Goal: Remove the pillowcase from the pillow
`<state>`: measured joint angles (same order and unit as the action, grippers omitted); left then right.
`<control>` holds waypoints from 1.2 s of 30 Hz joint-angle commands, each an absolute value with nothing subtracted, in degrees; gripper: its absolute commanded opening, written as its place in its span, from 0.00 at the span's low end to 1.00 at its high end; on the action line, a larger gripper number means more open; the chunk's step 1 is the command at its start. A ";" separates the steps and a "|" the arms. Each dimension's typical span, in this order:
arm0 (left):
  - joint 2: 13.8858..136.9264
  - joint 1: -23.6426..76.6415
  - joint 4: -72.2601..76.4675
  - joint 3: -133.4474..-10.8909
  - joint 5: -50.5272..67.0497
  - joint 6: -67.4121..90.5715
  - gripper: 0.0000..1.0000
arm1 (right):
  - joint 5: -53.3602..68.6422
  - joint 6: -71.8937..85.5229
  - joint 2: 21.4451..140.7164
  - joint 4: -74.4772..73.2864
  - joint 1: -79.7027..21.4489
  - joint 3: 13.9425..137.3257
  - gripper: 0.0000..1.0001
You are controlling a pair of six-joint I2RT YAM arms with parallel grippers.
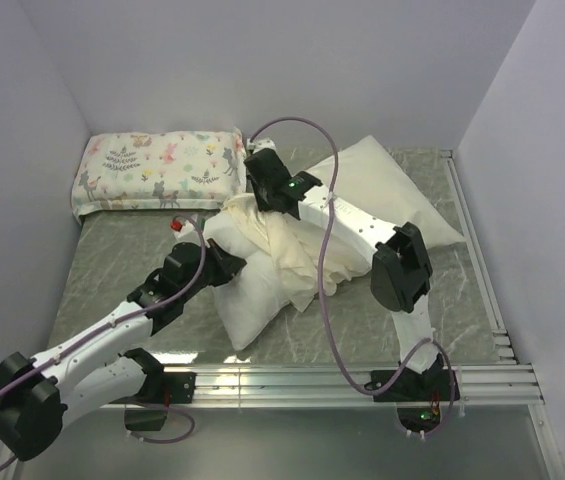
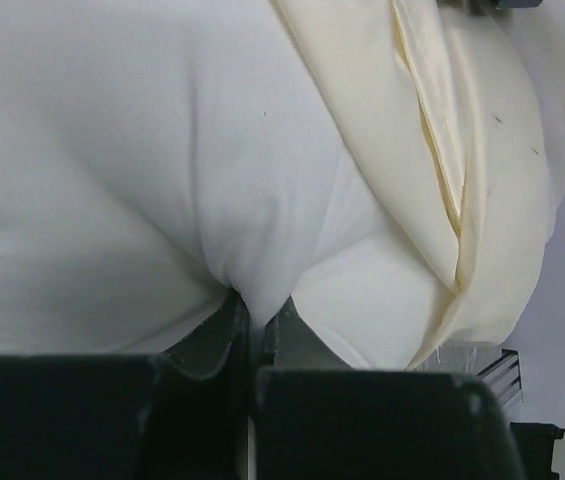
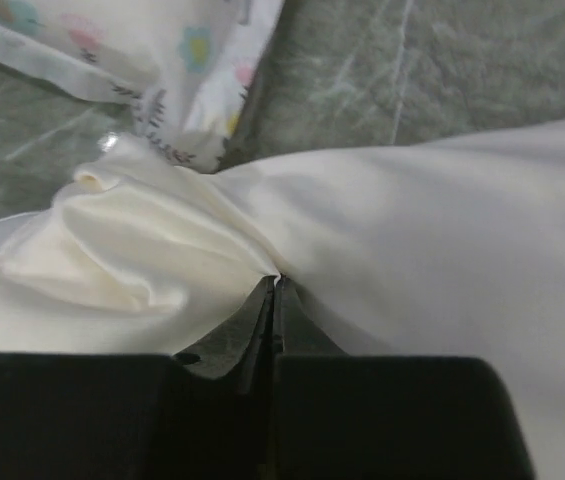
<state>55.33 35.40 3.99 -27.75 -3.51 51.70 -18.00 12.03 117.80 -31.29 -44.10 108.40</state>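
The left fingers (image 2: pixel 250 318) are clenched on a pinch of the pillow (image 2: pixel 112 170); their tips are buried in the white cloth, so only their dark shanks are seen. The right fingers (image 3: pixel 276 300) are likewise pressed together, and the creases of the pillowcase (image 3: pixel 112 260) are gathered into their tips. Whiter cloth lies just to the right of that grip, and it cannot be told whether any of it is caught as well. From above, the right fingers are largely hidden by their own wrist.

One cream pillowcase is counted, bunched in a crumpled heap across the middle of the pillow. The pillow's near corner is bared and plain white beside the left wrist. Its far end juts out beyond the right arm (image 1: pixel 352 225), and how much of that end is sheathed is hard to make out. The pillow's middle is covered by the heap and crossed by the right arm.

Two pillows are counted: the plain one, lying slantwise at the middle of the table (image 1: pixel 462 300), and a floral pillow (image 1: pixel 157 170) set along the far left edge, touching the plain one at its corner. In the right wrist view only a corner of the floral pillow is shown, the rest being cut off.

Two arms are counted; the left arm (image 1: pixel 112 330) has its elbow near the lower left corner.
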 commanded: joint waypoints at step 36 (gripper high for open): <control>53.96 14.07 -18.63 -43.42 -2.72 37.36 0.00 | -18.89 25.47 73.50 -22.95 -51.39 67.09 0.73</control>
<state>54.13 14.90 -18.59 -40.91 -3.25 39.55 -13.50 22.15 76.62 -24.60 -47.62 77.10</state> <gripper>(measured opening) 0.052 0.725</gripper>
